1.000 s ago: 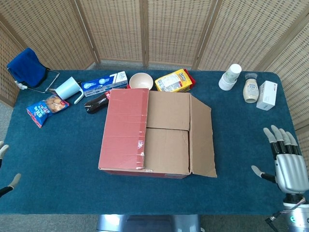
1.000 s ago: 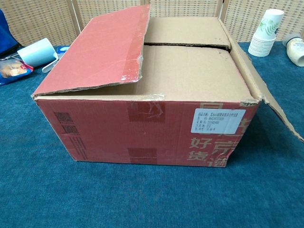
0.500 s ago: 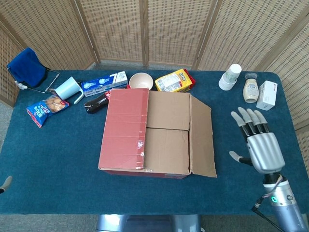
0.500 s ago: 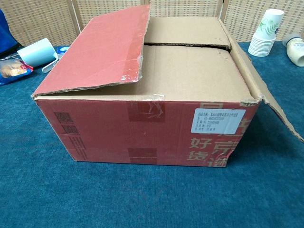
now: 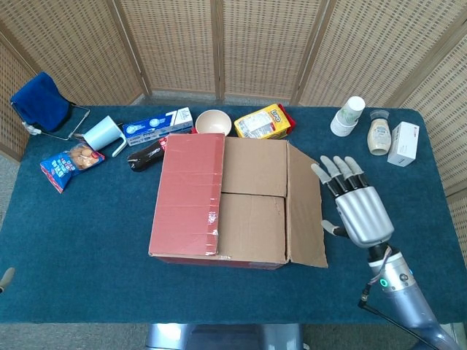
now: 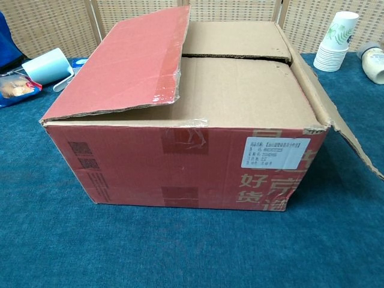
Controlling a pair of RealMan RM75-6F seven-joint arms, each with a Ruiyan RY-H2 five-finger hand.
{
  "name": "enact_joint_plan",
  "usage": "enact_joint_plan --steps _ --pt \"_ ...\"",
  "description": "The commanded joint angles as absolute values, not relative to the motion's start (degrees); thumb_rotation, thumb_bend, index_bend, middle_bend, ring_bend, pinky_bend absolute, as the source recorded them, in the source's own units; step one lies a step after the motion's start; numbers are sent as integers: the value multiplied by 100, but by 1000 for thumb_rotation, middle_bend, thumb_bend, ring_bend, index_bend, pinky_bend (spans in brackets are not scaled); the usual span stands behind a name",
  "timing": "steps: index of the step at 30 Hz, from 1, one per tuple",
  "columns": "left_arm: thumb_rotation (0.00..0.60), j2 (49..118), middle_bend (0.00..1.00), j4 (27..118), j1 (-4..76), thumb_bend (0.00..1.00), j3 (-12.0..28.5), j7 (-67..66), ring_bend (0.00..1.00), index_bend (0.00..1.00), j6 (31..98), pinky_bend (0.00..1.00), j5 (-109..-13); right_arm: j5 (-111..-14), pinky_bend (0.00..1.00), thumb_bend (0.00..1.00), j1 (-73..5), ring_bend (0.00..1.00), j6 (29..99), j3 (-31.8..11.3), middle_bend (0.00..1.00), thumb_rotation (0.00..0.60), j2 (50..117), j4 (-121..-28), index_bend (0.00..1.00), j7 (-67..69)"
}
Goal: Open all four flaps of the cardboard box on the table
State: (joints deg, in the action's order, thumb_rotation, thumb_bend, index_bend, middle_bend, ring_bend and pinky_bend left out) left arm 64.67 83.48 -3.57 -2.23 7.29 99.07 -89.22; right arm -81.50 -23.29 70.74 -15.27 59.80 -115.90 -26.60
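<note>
The cardboard box (image 5: 237, 200) sits mid-table. Its red left flap (image 5: 188, 193) lies slanted over the top, slightly raised in the chest view (image 6: 126, 60). The right flap (image 5: 305, 208) is folded outward and hangs down the side (image 6: 339, 123). The far inner flap (image 5: 253, 166) and the near inner flap (image 5: 252, 226) lie flat and closed. My right hand (image 5: 354, 208) hovers just right of the right flap, fingers spread, holding nothing. Of my left hand, only a fingertip (image 5: 6, 277) shows at the left edge. Neither hand appears in the chest view.
Behind the box stand a light-blue mug (image 5: 102, 133), a blue-white carton (image 5: 157, 122), a dark bottle (image 5: 146, 156), a bowl (image 5: 213, 122) and a yellow packet (image 5: 264, 122). A snack bag (image 5: 69, 162) lies at left. Paper cups (image 5: 348, 115), a jar (image 5: 378, 135) and a white box (image 5: 403, 144) stand at back right.
My right hand has moved left and away from the table's front edge, up to the box's right flap. The left hand has slipped almost out of view. The box is unchanged.
</note>
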Motion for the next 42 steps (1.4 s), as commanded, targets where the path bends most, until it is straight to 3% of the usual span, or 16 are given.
enact_joint_plan --steps 1,14,42 --pt "600 6472 0 8413 -396 1 -272 590 0 35 10037 0 -9178 -8082 0 25 -2569 0 6876 -1560 0 600 6140 -11371 0 -2707" --pt "600 6474 0 8558 -423 2 -334 345 0 35 9951 0 -9438 -7533 0 11 -3443 0 6181 -1781 0 600 6488 -11243 0 -2943" --pt "600 6493 0 8581 -441 1 -306 334 0 35 9819 0 -9558 -6865 0 13 -4635 0 5931 -1738 0 600 7351 -10764 0 -3796"
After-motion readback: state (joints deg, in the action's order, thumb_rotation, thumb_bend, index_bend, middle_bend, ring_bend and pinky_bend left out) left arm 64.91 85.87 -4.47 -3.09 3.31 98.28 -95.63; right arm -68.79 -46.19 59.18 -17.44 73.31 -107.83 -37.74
